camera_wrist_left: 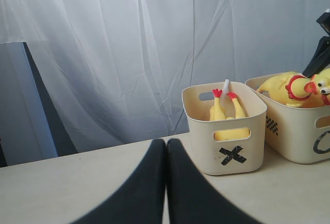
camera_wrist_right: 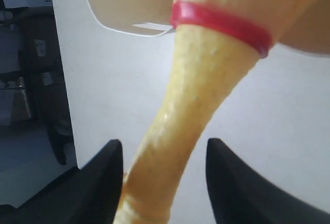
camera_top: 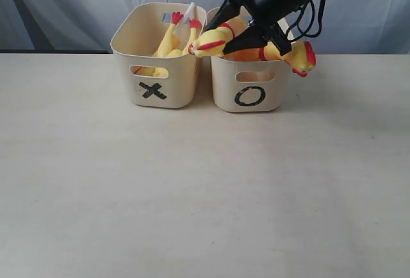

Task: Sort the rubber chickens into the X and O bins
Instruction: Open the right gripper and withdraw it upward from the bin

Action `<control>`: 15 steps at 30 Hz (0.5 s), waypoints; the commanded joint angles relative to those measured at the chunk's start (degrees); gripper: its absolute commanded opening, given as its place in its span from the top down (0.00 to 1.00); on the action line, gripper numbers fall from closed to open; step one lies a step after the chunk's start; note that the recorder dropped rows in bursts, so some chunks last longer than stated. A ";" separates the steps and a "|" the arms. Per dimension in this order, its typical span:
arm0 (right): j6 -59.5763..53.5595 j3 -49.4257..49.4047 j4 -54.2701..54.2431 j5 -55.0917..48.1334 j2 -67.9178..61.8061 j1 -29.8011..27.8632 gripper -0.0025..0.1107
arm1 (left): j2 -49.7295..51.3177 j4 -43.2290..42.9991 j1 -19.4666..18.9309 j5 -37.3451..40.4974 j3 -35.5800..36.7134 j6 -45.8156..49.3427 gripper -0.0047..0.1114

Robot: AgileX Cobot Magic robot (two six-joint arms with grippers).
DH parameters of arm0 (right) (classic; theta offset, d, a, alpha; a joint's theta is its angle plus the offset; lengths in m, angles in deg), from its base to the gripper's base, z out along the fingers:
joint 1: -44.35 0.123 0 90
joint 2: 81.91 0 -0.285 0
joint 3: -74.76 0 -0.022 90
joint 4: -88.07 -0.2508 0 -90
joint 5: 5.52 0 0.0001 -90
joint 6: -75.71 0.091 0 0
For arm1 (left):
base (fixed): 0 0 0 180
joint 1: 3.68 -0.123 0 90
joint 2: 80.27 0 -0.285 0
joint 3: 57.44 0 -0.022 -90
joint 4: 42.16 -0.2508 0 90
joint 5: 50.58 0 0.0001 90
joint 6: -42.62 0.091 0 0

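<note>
In the exterior view the X bin (camera_top: 154, 79) and the O bin (camera_top: 251, 95) stand just beside each other in the upper middle of the frame, near the far edge of the surface (camera_top: 192, 195). A grey curtain (camera_top: 77, 2) hangs behind them. The whole lower frame is open surface, with wide room left, right and in front of the 2 tubs.

1 rubber chicken (camera_top: 168, 42) stands in the X bin, its red feet above the rim. Yellow rubber (camera_top: 218, 40) with red rings lies across the top of the O bin; whether it is 1 chicken or 2 I cannot tell. A chicken head (camera_top: 301, 57) hangs past that bin's right rim.

The right end effector (camera_wrist_right: 164, 144) reaches in from the upper right. Its fingers stand apart with a chicken neck (camera_wrist_right: 206, 79) between them. The left end effector (camera_wrist_left: 166, 144) is pressed together on nothing.
</note>
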State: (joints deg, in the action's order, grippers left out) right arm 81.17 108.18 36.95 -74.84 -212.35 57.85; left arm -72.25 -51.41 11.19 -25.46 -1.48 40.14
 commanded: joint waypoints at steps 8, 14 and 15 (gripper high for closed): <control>-0.31 0.38 -1.93 -0.65 1.96 -0.18 0.37 | -0.23 -0.04 0.02 -0.59 0.22 -0.04 0.96; -0.31 0.38 -1.93 -0.65 4.83 -0.18 0.36 | -0.23 -0.04 0.02 -0.59 0.22 -0.04 0.96; -0.31 0.38 -1.93 -0.65 5.19 -0.18 0.36 | -0.23 -0.04 0.02 -0.59 0.22 -0.04 0.96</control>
State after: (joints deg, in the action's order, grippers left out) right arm 81.17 108.18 35.45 -75.04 -208.86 57.85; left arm -72.25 -51.41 11.19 -25.46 -1.48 40.14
